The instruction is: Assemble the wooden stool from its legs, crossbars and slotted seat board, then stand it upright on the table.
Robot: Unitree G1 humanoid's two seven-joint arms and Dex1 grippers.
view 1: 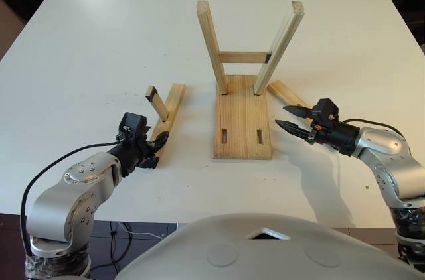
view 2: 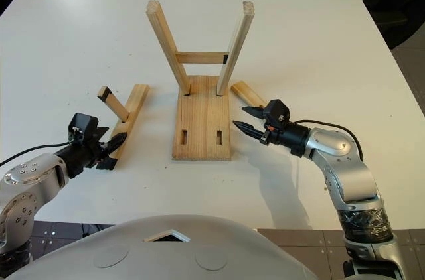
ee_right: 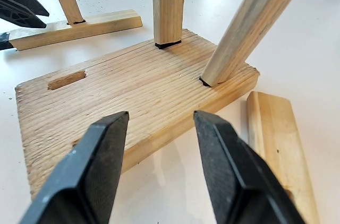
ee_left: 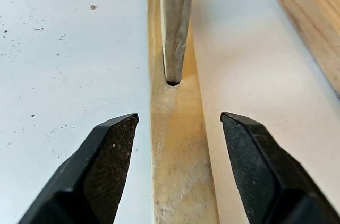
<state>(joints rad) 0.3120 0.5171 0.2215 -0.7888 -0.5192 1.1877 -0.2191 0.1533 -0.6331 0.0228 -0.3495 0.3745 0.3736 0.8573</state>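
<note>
As the loose leg point(view 1: 172, 104) lies lengthwise ahead, its near end is straddled by the parted left tool point(ee_left: 179, 123); the right tool point(view 1: 281, 115), likewise parted, is held beside the seat board point(view 1: 242, 121).

The seat board point(ee_right: 133, 83) is bare pale wood, matt with coarse grain, and the 2 legs point(ee_right: 169, 1) standing in it look smoother. Left of the seat board, the loose leg piece point(ee_left: 178, 171) is the same unfinished wood on the smooth, slightly glossy white table point(view 1: 99, 48). My right gripper point(ee_right: 161, 113) has matt black, finely textured fingers point(ee_right: 101, 165).
</note>
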